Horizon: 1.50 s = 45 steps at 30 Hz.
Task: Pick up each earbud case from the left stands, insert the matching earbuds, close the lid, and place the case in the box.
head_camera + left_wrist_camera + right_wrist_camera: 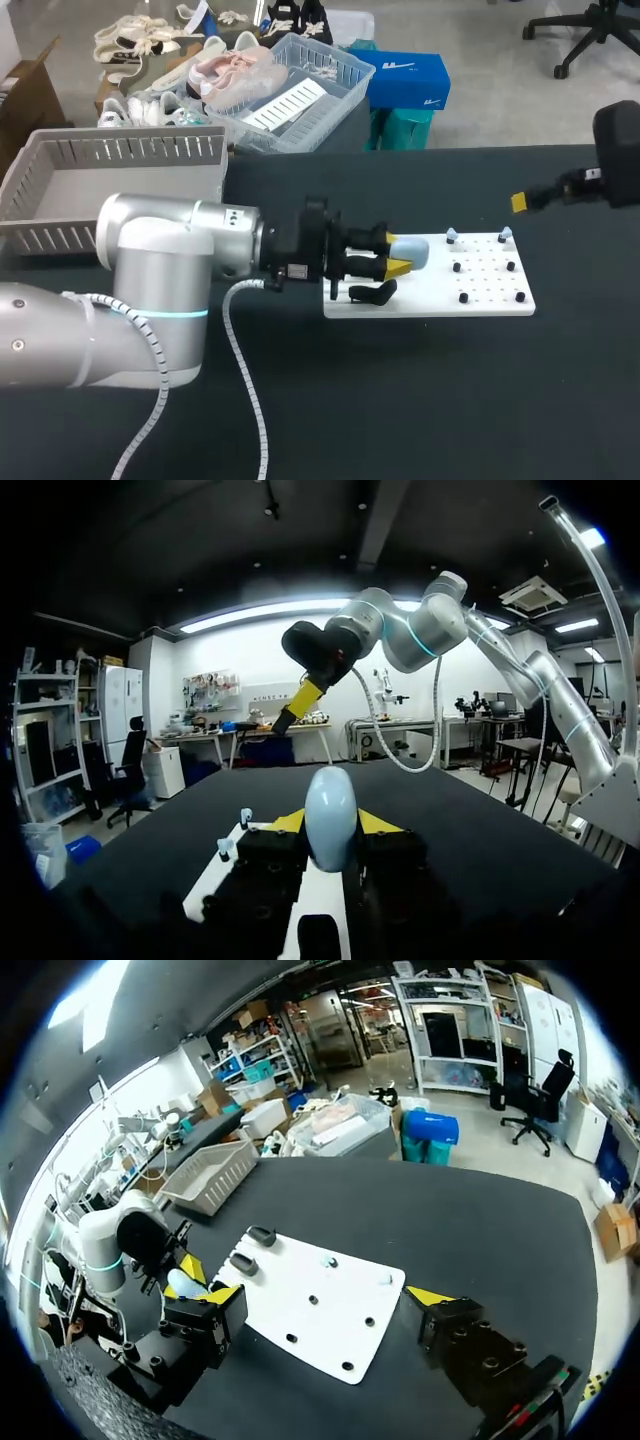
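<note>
Above the white board (480,300), left gripper (398,254) pinches smooth rounded case (415,250), right gripper (325,1298) spread

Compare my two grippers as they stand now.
The left gripper is shut on the light blue case; the right gripper is wide open and empty. The left one is over the end of the white board; the right one is off the board. Both have yellow tips.
</note>
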Each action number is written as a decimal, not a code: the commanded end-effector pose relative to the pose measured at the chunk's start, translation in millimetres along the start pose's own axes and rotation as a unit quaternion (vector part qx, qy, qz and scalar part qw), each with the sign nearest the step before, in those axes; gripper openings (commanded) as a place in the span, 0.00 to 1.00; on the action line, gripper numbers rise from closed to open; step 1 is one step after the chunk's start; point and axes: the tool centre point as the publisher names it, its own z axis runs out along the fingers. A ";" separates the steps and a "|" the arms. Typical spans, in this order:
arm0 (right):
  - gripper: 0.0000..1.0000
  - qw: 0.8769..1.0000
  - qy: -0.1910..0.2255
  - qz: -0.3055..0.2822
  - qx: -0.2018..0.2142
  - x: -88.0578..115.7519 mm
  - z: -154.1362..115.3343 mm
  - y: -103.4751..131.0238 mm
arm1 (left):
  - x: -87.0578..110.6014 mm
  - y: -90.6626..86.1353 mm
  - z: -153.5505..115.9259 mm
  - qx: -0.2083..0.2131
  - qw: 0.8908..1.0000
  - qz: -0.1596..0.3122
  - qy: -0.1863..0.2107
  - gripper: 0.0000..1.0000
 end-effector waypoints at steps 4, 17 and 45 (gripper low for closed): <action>1.00 0.998 0.006 -0.033 0.043 16.5 -17.6 37.0 | 2.5 2.4 -0.4 -0.001 1.000 0.009 0.002 0.00; 1.00 0.997 0.036 -0.066 -0.002 43.0 -9.7 93.7 | 4.2 4.7 0.2 -0.002 1.000 0.014 0.004 0.00; 1.00 0.993 0.092 -0.074 -0.026 55.2 36.7 127.3 | 5.2 7.6 4.3 -0.005 1.000 0.004 -0.011 0.00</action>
